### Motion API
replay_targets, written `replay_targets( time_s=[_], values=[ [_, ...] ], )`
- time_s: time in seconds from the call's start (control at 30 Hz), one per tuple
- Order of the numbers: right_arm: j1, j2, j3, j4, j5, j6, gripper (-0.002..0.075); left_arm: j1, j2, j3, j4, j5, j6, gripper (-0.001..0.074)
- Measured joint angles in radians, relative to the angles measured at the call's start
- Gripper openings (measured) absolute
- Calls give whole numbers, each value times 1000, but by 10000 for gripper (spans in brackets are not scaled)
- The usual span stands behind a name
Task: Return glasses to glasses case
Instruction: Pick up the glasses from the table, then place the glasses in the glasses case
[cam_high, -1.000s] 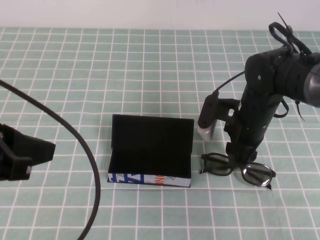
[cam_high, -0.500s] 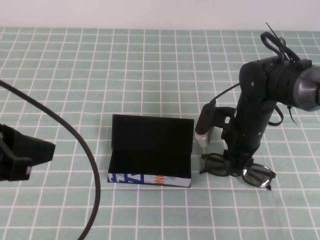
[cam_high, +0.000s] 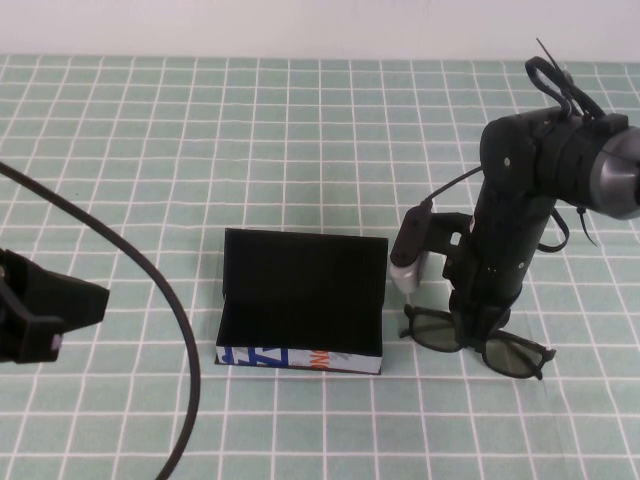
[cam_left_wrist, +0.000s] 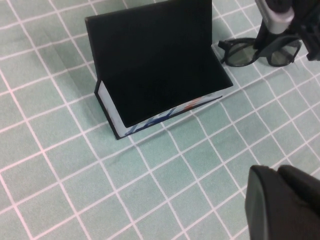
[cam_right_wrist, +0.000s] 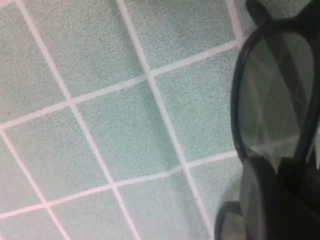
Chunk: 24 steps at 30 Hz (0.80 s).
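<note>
The glasses case (cam_high: 300, 290) stands open mid-table, black flap lid raised at the back, its white printed front (cam_high: 298, 358) facing me; the left wrist view shows its empty black inside (cam_left_wrist: 155, 65). The black glasses (cam_high: 432, 333) lie on the cloth just right of the case, also seen in the left wrist view (cam_left_wrist: 239, 52). My right gripper (cam_high: 478, 335) points straight down and is shut on the glasses at the bridge; its wrist view shows one lens (cam_right_wrist: 275, 95) just past the fingers (cam_right_wrist: 260, 200). My left gripper (cam_high: 50, 310) hovers shut at the left edge, empty.
A green cloth with a white grid (cam_high: 300, 150) covers the table. The left arm's black cable (cam_high: 150, 275) arcs over the left side. A white wall runs along the back.
My right gripper has sunk onto the glasses and shut on the bridge. The glasses have shifted slightly, the right lens now lying flatter. The left arm has not moved.
</note>
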Motion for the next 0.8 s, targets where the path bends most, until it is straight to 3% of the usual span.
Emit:
replay_targets(
  time_s=[0.47,0.8],
  values=[
    [4,-6,-234,158,76,4,16,0,0,0,14,2,2,-2],
    [41,-83,-245,157,90,16,15,0,0,0,44,2,0,-2]
  ],
)
